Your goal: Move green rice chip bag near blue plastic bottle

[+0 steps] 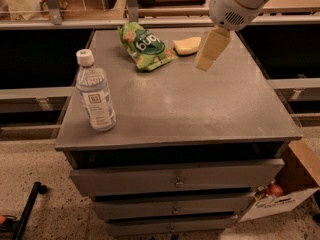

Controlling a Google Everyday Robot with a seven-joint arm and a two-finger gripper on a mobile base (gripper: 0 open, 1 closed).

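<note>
The green rice chip bag (pixel 145 46) lies flat at the back of the grey cabinet top (pixel 200 109), left of a yellow sponge (pixel 187 45). The blue plastic bottle (pixel 95 92) stands upright near the front left corner, white cap on. My gripper (pixel 206 59) hangs over the back right part of the top, just right of the sponge and well right of the bag. It holds nothing that I can see.
The cabinet has drawers (pixel 175 179) below its front edge. A cardboard box (pixel 290 184) sits on the floor at the right. Shelving and rails (pixel 100 21) run behind the cabinet. A black pole (pixel 27 209) lies on the floor at left.
</note>
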